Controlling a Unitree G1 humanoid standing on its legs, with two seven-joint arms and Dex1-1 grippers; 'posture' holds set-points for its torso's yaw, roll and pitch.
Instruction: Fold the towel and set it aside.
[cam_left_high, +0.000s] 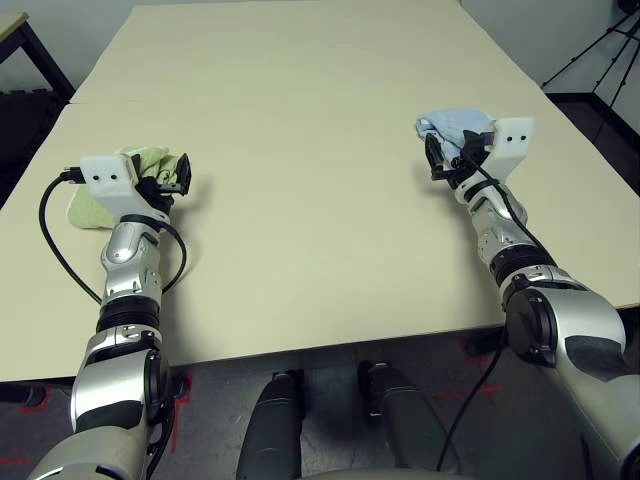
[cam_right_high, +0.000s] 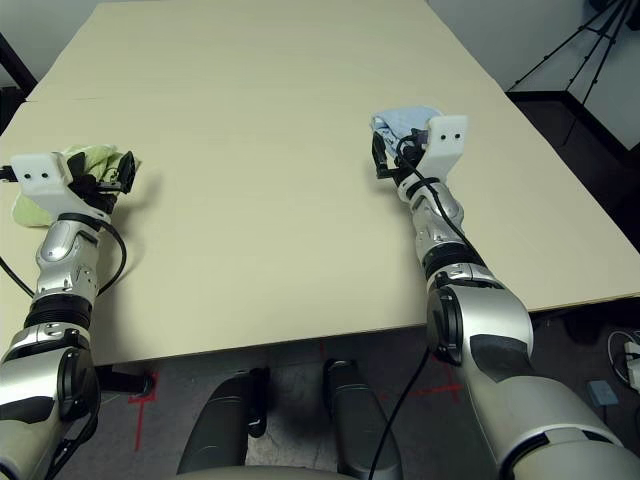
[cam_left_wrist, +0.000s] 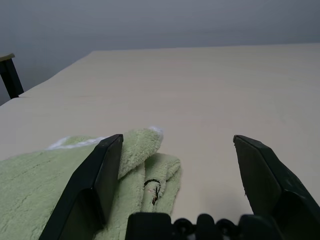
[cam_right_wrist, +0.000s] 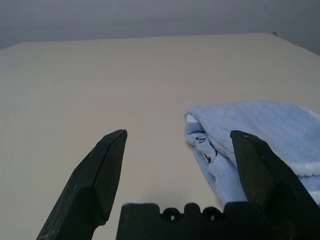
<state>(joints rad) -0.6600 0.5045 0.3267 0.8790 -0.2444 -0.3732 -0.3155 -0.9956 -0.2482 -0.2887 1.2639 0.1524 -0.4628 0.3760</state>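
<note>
Table (cam_left_high: 300, 150): large, pale beige top, a thin seam across it on the far left side.
Light blue cloth (cam_right_wrist: 260, 135): terry, bunched and folded, lying on the table toward its right side; small dark mark near one fold.
Black tripod (cam_left_high: 600, 45): on the floor beyond the table's far right corner.

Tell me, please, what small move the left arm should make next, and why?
Probably draw the left gripper back from the towel: its jaws stand open and hold nothing, and the green towel already lies folded at the table's left edge.
</note>
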